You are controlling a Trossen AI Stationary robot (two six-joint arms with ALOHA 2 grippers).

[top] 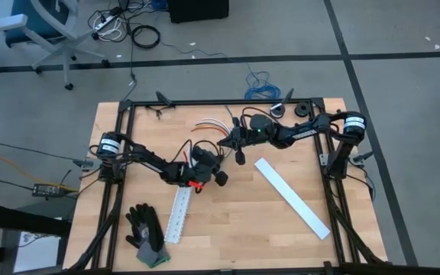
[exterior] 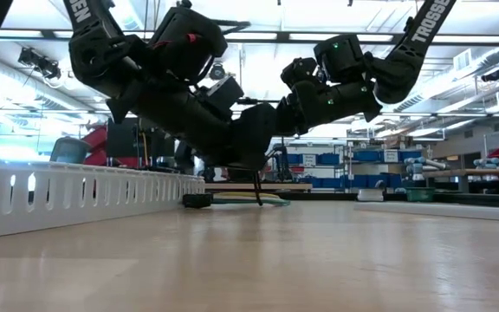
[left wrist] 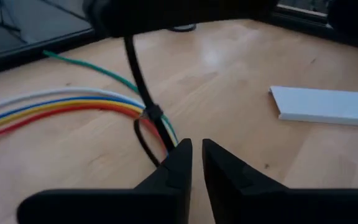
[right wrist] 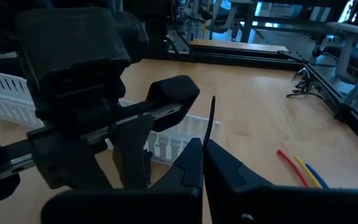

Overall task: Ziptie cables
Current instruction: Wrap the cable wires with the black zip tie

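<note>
The cables [left wrist: 61, 102], white, blue, yellow, orange, red and green, lie on the wooden table and run together into a bundle. The black ziptie [left wrist: 143, 87] loops around that bundle, its head [left wrist: 151, 114] sitting on top. My left gripper [left wrist: 196, 152] stands just past the loop with a narrow gap between its fingertips and nothing in it. My right gripper [right wrist: 202, 149] is shut on the ziptie and faces the left gripper at mid-table [top: 226, 142]. My left gripper: the cables' bundled end [left wrist: 169, 142] runs behind one fingertip, and I cannot tell whether it touches. My right gripper pinches the ziptie's free tail [right wrist: 211, 127] between its two fingertips, coming nearly level from the table's right. The strip crosses the fingers and sticks out above them. From the head the tail runs straight up to the gripper.
A white slotted strip [top: 178, 218] and black gloves [top: 145, 233] lie at the near left. A flat white strip [top: 292, 197] lies slantwise at the right. Black rolls [top: 300, 109] sit at the far edge, and a blue wire coil [top: 262, 88] lies on the floor beyond.
</note>
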